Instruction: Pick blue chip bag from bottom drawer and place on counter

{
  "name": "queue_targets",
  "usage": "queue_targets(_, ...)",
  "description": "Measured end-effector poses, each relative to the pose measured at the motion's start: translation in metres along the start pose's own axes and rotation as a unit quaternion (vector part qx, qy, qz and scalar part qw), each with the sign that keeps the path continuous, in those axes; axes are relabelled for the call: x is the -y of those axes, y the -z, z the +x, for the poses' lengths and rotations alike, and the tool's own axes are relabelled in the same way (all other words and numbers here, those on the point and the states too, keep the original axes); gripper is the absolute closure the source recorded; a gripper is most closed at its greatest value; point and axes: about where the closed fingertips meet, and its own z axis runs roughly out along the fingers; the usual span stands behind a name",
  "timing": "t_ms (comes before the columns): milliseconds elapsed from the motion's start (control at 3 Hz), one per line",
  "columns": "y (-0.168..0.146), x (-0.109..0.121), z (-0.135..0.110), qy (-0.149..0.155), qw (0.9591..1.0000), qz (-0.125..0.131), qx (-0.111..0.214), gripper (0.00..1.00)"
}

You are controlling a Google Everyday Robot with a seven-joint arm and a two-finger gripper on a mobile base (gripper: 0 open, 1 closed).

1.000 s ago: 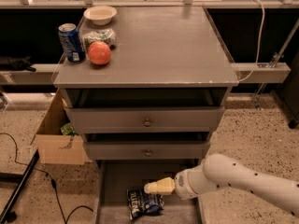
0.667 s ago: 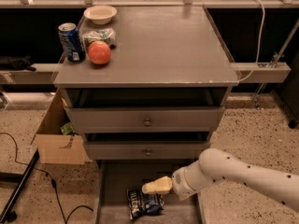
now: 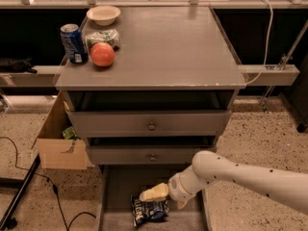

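Hovering with claw (image 3: 156, 193) at blue chip bag (image 3: 149, 210) in bottom drawer (image 3: 120, 186), spread wide open; may slip off crumpled foil if closed off-centre.

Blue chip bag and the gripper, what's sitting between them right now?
Nothing. In the camera view the gripper is right at the top edge of the blue chip bag, inside the bottom drawer, with no object separating them.
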Motion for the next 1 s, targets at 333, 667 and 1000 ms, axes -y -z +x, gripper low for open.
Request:
queue_targets(333, -0.0043, 0.0006, -0.0046, 0.007, 0.9994, -0.011, 0.033, 0.0)
queue_targets(667, -0.0036, 0.0006, -0.0075, 0.015, 0.997, -0.023, 0.072, 0.0)
queue_targets(1000, -0.0034, 0.0004, -0.0085, 0.018, 0.9966, -0.018, 0.079, 0.0)
